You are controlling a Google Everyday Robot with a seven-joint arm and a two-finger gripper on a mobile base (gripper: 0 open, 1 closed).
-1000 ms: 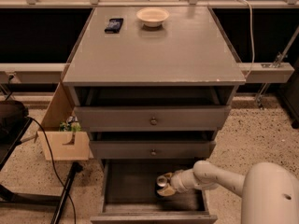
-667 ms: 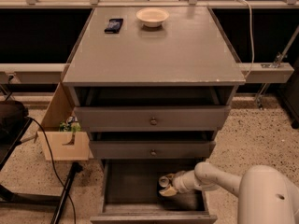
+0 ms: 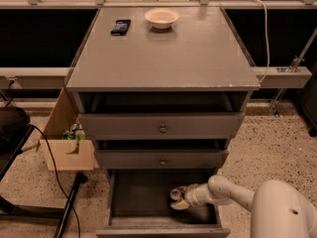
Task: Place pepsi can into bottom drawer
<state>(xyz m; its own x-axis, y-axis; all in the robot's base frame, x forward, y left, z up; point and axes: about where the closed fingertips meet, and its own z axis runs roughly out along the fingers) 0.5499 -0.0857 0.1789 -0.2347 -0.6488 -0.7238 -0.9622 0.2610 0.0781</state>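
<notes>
claw [image 3: 178, 200] low inside bottom drawer [image 3: 141, 198], toward its right edge, at the pepsi can [image 3: 175, 194]; grip: cannot tell. advise seating can on floor before release, off the right wall.

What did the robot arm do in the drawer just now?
Hardly anything. The end effector stayed low inside the bottom drawer, its arm sinking only a touch. The silvery bit at its tip, likely the pepsi can, stayed with it; nothing was let go. The white bowl and upper drawers did not move.
</notes>
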